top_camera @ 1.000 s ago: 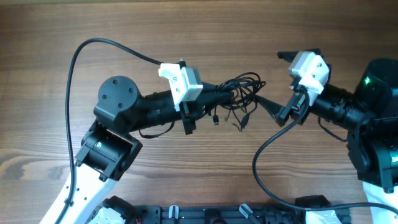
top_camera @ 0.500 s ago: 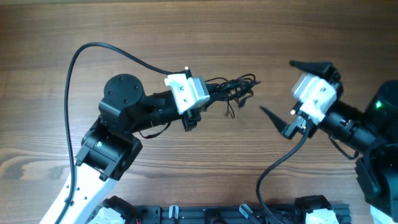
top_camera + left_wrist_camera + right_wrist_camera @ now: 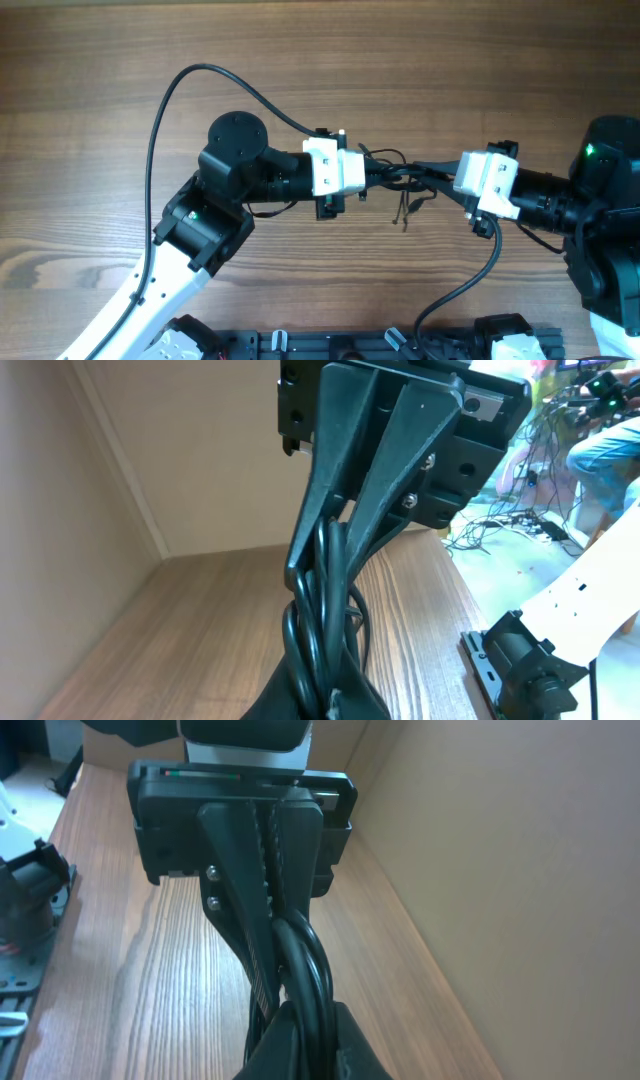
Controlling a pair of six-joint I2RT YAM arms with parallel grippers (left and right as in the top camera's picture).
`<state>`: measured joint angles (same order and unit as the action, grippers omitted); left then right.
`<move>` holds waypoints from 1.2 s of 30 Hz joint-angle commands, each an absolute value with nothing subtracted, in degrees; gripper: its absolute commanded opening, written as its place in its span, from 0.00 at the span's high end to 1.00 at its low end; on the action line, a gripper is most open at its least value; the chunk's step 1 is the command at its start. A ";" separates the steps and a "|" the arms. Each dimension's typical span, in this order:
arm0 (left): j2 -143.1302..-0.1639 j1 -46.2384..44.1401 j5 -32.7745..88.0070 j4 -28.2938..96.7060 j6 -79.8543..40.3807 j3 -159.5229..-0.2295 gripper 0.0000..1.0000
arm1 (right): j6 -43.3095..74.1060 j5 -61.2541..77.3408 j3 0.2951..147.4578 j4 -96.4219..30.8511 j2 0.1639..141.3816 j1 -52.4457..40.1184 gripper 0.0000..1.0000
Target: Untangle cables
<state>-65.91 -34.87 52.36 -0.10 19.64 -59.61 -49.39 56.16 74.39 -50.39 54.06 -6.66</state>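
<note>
Two robot arms are meeting over a brown wood-grain table [image 3: 300, 60], both gripping one tangled bundle of thin black cables [image 3: 400, 182] with small plug ends. Seen from overhead, the bundle is sitting just off the picture's centre toward 3 o'clock, stretched between the two arms. The left gripper [image 3: 383, 173] is reaching in from 9 o'clock and the right gripper [image 3: 432, 171] from 3 o'clock, their tips nearly meeting at the knot. A couple of loose cord ends are trailing from the bundle toward 6 o'clock; whether they are touching the wood cannot be told.

In the left wrist view, the left arm's black fingers [image 3: 345, 470] are pressing together on several looped strands of the cables [image 3: 322, 610], which are running between them toward 6 o'clock. In the right wrist view, the right arm's black fingers [image 3: 235, 870] are likewise squeezing shut on the cables [image 3: 300, 960], with two or three strands bulging out at the tips.

A thicker black cable [image 3: 190, 80] is arching in from 10 o'clock to the left arm's white camera mount [image 3: 335, 170]. A similar cable is looping toward 7 o'clock beneath the right arm's white camera mount [image 3: 488, 183].
</note>
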 commanded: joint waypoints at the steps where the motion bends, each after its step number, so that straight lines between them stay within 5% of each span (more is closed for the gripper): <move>1: -66.00 -35.14 49.25 -0.93 19.09 -60.01 0.95 | -49.30 53.95 74.67 -50.39 54.37 -6.68 0.96; 4: -65.89 -35.09 40.75 -1.13 11.18 -60.01 0.63 | -45.80 47.90 74.67 -49.69 54.37 -6.68 0.96; 5: -65.65 -35.09 37.89 -1.17 7.68 -60.01 0.40 | -44.49 45.60 74.67 -49.34 54.37 -6.68 0.96; 7: -64.34 -34.92 32.58 -1.13 -0.62 -60.01 0.18 | -41.60 41.78 74.67 -48.14 54.37 -6.68 0.96; 11: -60.60 -33.50 25.63 0.43 -19.05 -60.01 0.00 | -37.69 41.85 74.67 -45.17 54.37 -6.68 0.96; 29: -59.68 -33.43 28.05 3.51 -54.76 -60.01 0.01 | -8.03 49.19 74.67 -27.44 54.43 -6.68 0.96; 34: -59.79 -36.51 27.99 -1.06 -54.89 -60.01 0.22 | -7.11 50.33 74.67 -27.44 54.65 -6.68 0.96; 36: -60.25 -36.95 27.99 -1.61 -54.89 -60.01 0.38 | -5.82 50.52 74.67 -27.31 54.83 -6.68 0.96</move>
